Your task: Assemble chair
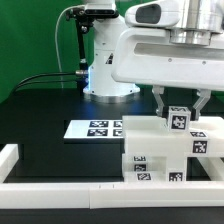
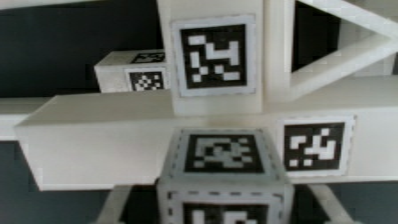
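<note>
The chair [image 1: 160, 155], a white, blocky plastic stepped structure bearing black-and-white square tags, is found on the black bench [image 1: 40, 120] at the exterior view's right, close against the low white border rail [image 1: 90, 190]. A small white tagged block [image 1: 179, 118] at its top is straddled by the jaws, which are set partly apart on either side of it. The block is gripped.

Trouble is judged most likely at that block. If it is not square to its seat, it may be jammed or tipped when pressed home, and a loose hold may let it slip. The structure looks unclamped, so it may be shoved along the bench or into the rail. The slanted white bars [image 2: 329, 60] crossing close by may be struck.

The flat white marker board [image 1: 95, 128] lies just beside the structure, toward the exterior view's left. Black cables [image 1: 40, 75] are kept well apart, near the arm's white base [image 1: 105, 60].
</note>
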